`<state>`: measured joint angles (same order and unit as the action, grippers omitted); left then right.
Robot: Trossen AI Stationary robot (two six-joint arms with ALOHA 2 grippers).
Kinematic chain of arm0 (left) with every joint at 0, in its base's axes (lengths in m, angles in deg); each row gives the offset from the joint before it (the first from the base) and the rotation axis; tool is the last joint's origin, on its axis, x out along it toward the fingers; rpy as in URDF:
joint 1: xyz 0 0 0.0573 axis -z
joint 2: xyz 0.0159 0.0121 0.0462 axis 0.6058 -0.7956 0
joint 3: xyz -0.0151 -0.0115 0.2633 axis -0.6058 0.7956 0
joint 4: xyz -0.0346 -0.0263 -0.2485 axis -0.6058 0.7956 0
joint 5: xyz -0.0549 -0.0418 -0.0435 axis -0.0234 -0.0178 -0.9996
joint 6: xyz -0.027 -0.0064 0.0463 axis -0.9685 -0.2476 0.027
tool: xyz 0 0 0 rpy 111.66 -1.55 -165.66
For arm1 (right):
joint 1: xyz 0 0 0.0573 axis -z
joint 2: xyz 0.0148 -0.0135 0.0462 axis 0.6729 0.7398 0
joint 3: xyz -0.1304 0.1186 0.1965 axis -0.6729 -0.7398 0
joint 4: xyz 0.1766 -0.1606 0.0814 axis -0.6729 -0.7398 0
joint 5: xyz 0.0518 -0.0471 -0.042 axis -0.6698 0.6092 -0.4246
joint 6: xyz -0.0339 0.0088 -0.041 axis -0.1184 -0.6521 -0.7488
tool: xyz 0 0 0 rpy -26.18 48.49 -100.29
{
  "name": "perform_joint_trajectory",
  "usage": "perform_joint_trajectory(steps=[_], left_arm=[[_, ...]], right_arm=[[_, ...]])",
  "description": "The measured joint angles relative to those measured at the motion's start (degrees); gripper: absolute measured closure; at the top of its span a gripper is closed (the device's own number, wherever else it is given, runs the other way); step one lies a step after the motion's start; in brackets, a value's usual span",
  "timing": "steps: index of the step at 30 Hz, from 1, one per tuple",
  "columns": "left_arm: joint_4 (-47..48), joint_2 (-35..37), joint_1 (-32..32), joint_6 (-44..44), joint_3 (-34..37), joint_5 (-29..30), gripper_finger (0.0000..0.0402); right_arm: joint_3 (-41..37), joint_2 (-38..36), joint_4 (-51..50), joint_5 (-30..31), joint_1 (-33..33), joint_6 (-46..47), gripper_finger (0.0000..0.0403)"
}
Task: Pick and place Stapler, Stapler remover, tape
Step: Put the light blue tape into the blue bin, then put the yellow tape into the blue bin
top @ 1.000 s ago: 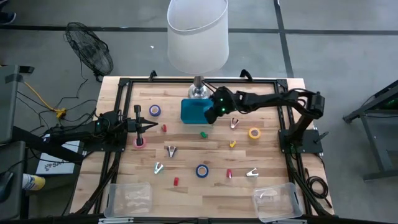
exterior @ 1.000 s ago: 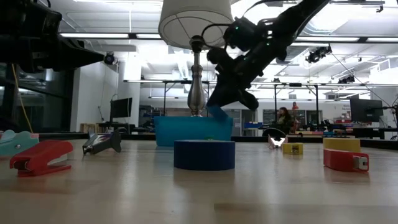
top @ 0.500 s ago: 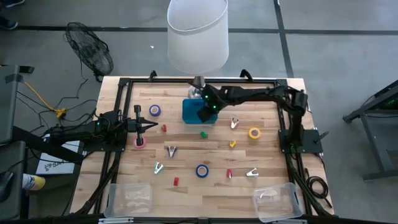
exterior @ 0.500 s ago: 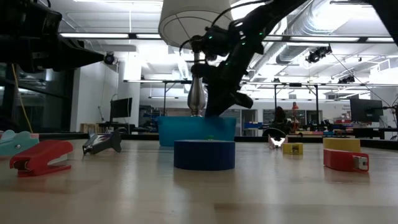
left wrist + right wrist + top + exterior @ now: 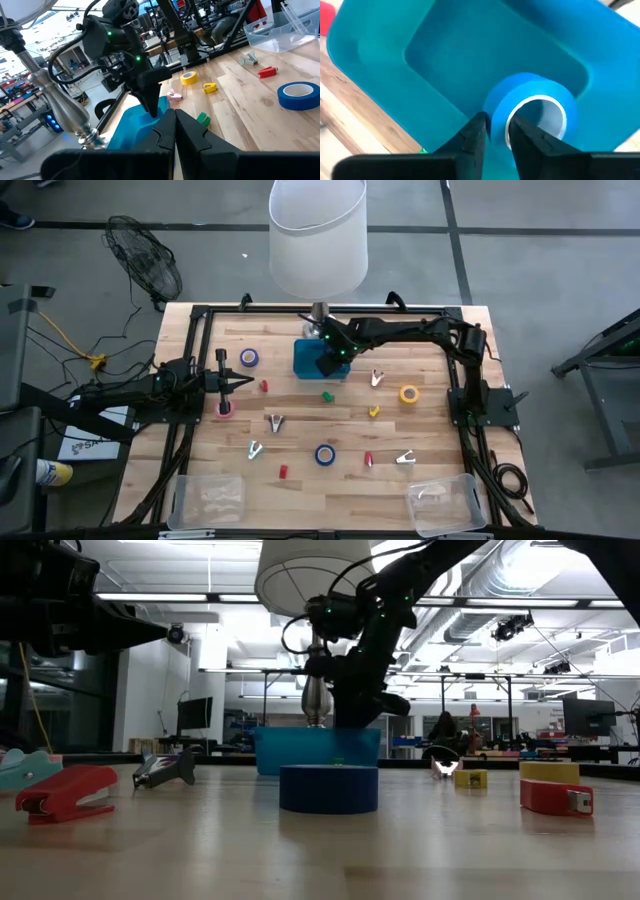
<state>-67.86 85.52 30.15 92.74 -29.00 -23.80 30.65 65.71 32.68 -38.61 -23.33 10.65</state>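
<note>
My right gripper [image 5: 330,361] reaches from the right over the teal bin [image 5: 312,360] by the lamp base and is opening to let go of a blue tape roll [image 5: 532,107]. My left gripper [image 5: 236,383] waits shut at the table's left side and holds nothing. Other tape rolls lie flat on the table: purple [image 5: 248,358], pink [image 5: 226,409], blue [image 5: 325,454] and yellow [image 5: 409,393]. Small staplers, red [image 5: 264,386], green [image 5: 326,395] and yellow [image 5: 373,411], and metal staple removers [image 5: 274,422] [image 5: 377,378] are scattered around them. My right gripper straddles the blue roll's wall [image 5: 496,116], with one finger [image 5: 522,132] in its hollow centre and the other [image 5: 474,134] outside. The fingers slant down from the table's right side. The roll stands on edge inside the bin's opening; whether it touches the bin floor I cannot tell.
A tall lamp [image 5: 318,230] stands at the far edge right behind the bin, its shade overhanging it. Two clear containers [image 5: 210,498] [image 5: 442,502] sit at the near edge. More staple removers [image 5: 255,450] [image 5: 405,458] and red staplers [image 5: 283,471] [image 5: 368,459] lie near.
My right gripper, now opening to let go of the blue roll, has moved toward the table's left over the bin and then down, so that the roll is now inside the bin's opening. The left arm has kept still.
</note>
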Motion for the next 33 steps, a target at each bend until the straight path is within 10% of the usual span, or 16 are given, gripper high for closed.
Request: perform_joint_trajectory(steps=[22,33], left_arm=[[0.0,0.0,0.0,0.0,0.0,0.0,0.0400],[0.0,0.0,0.0,0.0,0.0,0.0,0.0400]], right_arm=[[-0.5,-9.9,-18.2,2.4,-0.8,-1.6,0.0236],[-19.6,-26.1,-22.3,4.8,-3.2,8.2,0.0235]])
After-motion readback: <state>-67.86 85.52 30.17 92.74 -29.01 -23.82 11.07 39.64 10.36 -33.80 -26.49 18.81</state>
